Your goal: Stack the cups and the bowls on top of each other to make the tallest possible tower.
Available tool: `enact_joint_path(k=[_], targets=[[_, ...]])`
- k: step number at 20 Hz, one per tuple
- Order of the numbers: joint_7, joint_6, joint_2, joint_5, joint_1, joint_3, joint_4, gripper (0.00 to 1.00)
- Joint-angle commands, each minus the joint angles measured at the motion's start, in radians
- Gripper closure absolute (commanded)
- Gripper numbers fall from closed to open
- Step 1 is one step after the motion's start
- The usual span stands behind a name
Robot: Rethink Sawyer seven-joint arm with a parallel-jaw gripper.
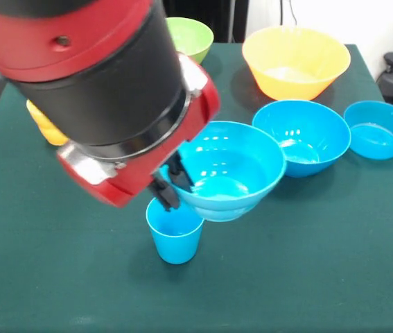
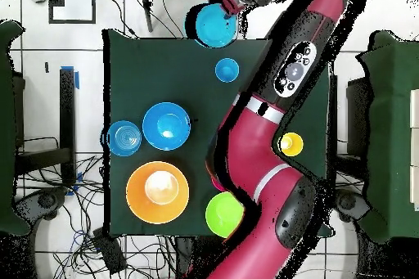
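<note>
My gripper (image 1: pixel 168 184) is shut on the left rim of a large blue bowl (image 1: pixel 232 168) and holds it off the table. A blue cup (image 1: pixel 175 239) stands upright just below the gripper, and the bowl hangs to its right, close above its rim. In the overhead view the held bowl (image 2: pixel 217 24) shows at the table's far edge beside the gripper (image 2: pixel 232 3), with the cup (image 2: pixel 227 69) nearer. A mid-sized blue bowl (image 1: pixel 301 137), a small blue bowl (image 1: pixel 380 129), the yellow-orange bowl (image 1: pixel 295 61) and a green bowl (image 1: pixel 190 37) sit apart. No tower stands.
A yellow cup (image 1: pixel 46 125) stands partly hidden behind my arm (image 1: pixel 92 76); it also shows in the overhead view (image 2: pixel 290 143). The arm (image 2: pixel 258 153) crosses the table's right side there. The purple and red bowls and the orange cup are hidden.
</note>
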Motion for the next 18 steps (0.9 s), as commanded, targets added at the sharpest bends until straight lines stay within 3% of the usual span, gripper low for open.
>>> enact_joint_path(k=[1, 11, 18], targets=[[-0.350, 0.067, 0.009, -0.150, -0.026, -0.030, -0.095, 1.00], [-0.421, 0.052, 0.034, -0.346, -0.015, 0.116, -0.117, 1.00], [-0.414, 0.070, 0.047, -0.354, -0.019, 0.140, -0.116, 1.00]])
